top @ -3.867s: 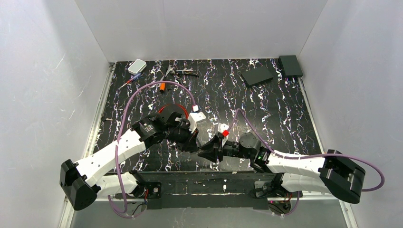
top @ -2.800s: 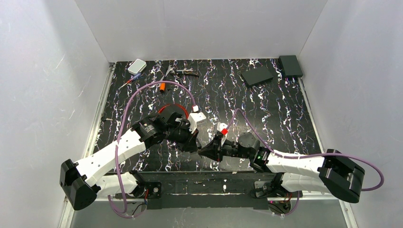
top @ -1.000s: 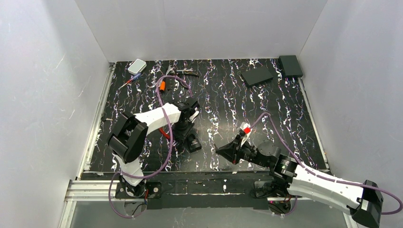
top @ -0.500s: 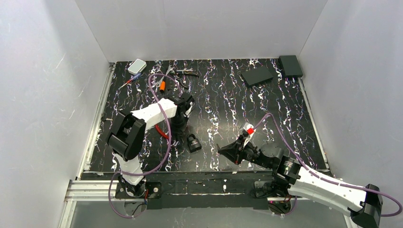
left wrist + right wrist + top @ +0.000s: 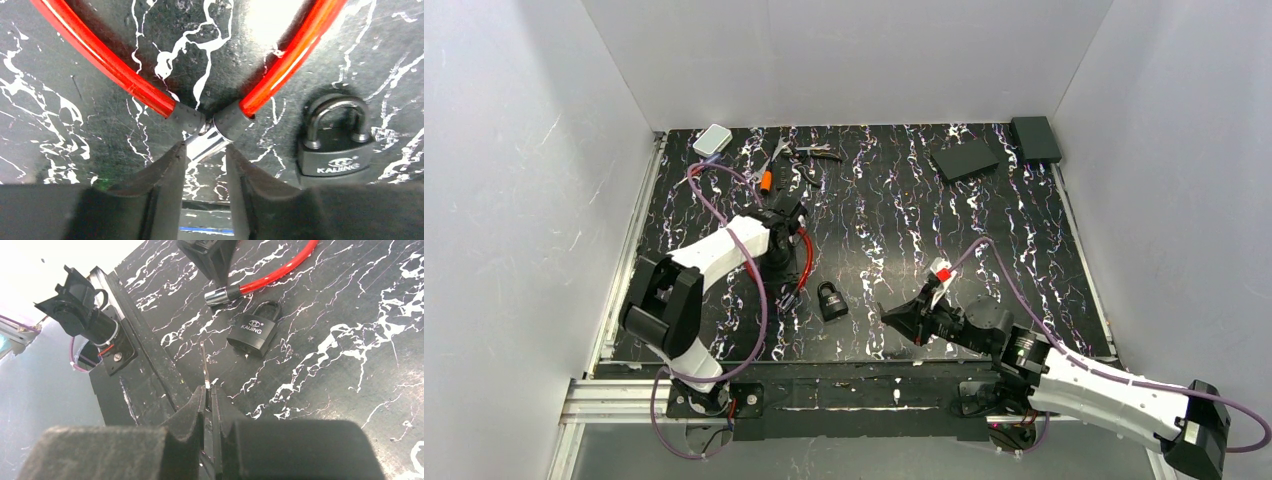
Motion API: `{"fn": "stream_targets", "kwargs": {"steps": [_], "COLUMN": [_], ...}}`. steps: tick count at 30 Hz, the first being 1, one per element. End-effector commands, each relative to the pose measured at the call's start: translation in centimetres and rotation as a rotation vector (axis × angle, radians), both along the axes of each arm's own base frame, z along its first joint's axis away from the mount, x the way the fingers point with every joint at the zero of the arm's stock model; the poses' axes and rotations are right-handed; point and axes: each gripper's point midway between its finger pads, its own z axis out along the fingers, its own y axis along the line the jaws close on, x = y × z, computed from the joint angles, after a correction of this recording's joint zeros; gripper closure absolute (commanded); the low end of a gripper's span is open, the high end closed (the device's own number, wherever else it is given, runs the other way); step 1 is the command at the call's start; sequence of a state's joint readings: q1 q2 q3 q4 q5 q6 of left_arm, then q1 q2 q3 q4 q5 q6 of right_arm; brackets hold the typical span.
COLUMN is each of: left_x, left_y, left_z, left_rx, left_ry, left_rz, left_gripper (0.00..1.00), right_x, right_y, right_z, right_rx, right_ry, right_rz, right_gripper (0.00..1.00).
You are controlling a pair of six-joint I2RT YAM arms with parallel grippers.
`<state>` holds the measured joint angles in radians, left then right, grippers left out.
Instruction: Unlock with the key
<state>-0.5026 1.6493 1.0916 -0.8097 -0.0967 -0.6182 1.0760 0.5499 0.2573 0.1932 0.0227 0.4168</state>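
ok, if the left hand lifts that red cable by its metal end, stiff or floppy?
Likely springy, not limp: the red cable holds a smooth arc. Its glossy jacket looks slippery; the dimpled black collar seems a surer grip. Free length would probably sag and swing.

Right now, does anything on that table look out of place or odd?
The padlock lies flat on its own beside the ends of the red cable, not hooked to it. The right gripper holds the key well short of it. Nothing looks spilled or broken.
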Motion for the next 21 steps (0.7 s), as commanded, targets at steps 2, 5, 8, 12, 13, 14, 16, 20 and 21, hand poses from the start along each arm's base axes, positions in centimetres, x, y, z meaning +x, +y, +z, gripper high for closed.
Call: {"fn": "stream_targets", "kwargs": {"steps": [2, 5, 8, 12, 13, 14, 16, 20, 21], "left_x": [1.6, 1.8, 2.0, 1.9, 1.9, 1.9, 1.7, 1.5, 1.5], "left_y": [0.3, 0.2, -0.7, -1.3, -1.4, -1.4, -1.3, -1.2, -1.2], "left_z": [2.5, 2.1, 1.5, 0.0, -0.4, -0.8, -1.6, -2.7, -2.8], "left_rx": [-0.030, -0.033, -0.060, -0.034, -0.024, -0.009, 0.018, 0.040, 0.043], "left_ry": [-0.153, -0.170, -0.159, -0.115, -0.100, -0.089, -0.064, -0.030, -0.026], "left_rz": [-0.152, -0.195, -0.211, -0.237, -0.244, -0.248, -0.250, -0.234, -0.224], "left_gripper": [0.51, 0.40, 0.38, 0.41, 0.42, 0.43, 0.45, 0.57, 0.62], "right_x": [0.2, 0.3, 0.4, 0.3, 0.3, 0.3, 0.3, 0.3, 0.3], "right_y": [1.1, 1.4, 1.6, 1.7, 1.7, 1.6, 1.6, 1.3, 1.2], "right_z": [0.8, 0.7, 0.7, 0.6, 0.6, 0.6, 0.6, 0.7, 0.7], "right_rx": [0.042, 0.041, 0.045, 0.038, 0.036, 0.036, 0.035, 0.032, 0.034], "right_ry": [-0.013, -0.012, -0.007, 0.000, 0.000, 0.000, 0.000, 0.000, -0.001], "right_rz": [0.012, 0.016, 0.015, 0.020, 0.019, 0.019, 0.020, 0.013, 0.009], "right_gripper": [0.99, 0.99, 0.99, 0.99, 0.99, 0.99, 0.99, 0.99, 0.99]}}
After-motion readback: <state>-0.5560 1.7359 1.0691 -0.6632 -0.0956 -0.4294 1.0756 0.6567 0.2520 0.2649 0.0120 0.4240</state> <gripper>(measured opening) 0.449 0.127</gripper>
